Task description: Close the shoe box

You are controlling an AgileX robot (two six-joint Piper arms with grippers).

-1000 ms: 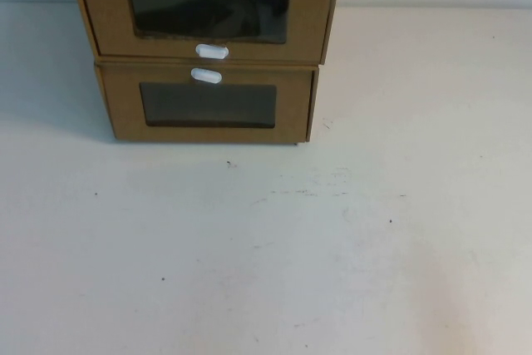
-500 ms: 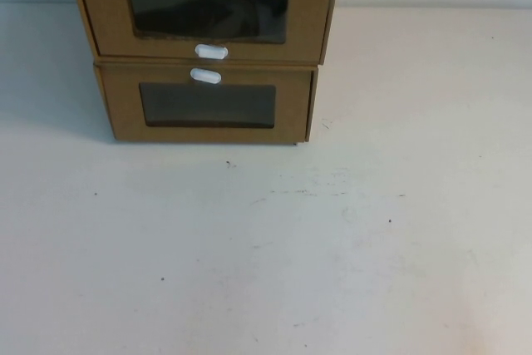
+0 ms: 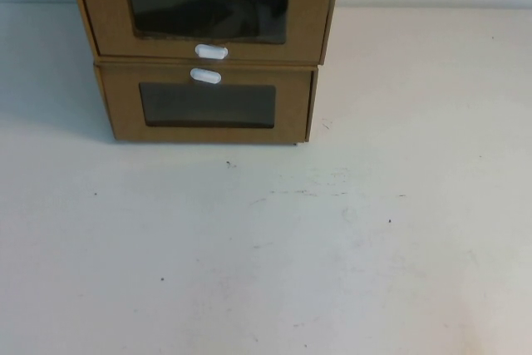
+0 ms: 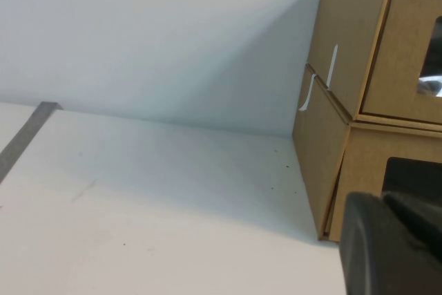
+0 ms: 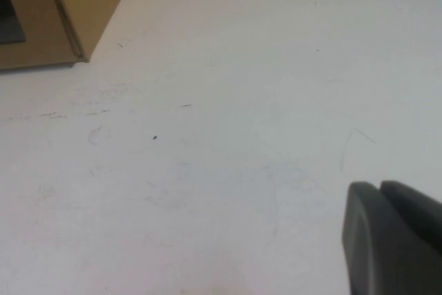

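Note:
The shoe box point(image 3: 108, 18) is the upper of two stacked brown cardboard boxes at the table's far left-centre. It has a dark window and a white oval tab point(image 3: 211, 51) below it. Its drawer front sits about level with its sleeve, also in the left wrist view point(image 4: 404, 53). My left gripper point(image 4: 383, 200) hovers low, left of the stack and short of its front, fingers together and empty. Over bare table to the stack's right is my right gripper point(image 5: 380, 186), shut and empty too. Neither gripper shows in the high view.
The lower box point(image 3: 125, 110) carries its white tab point(image 3: 206, 76) above its window, and a narrow gap shows at its front corner point(image 4: 336, 195). The white table point(image 3: 291, 247) stretches in front. A wall rises behind, and a grey strip point(image 4: 24, 136) runs along the table's left side.

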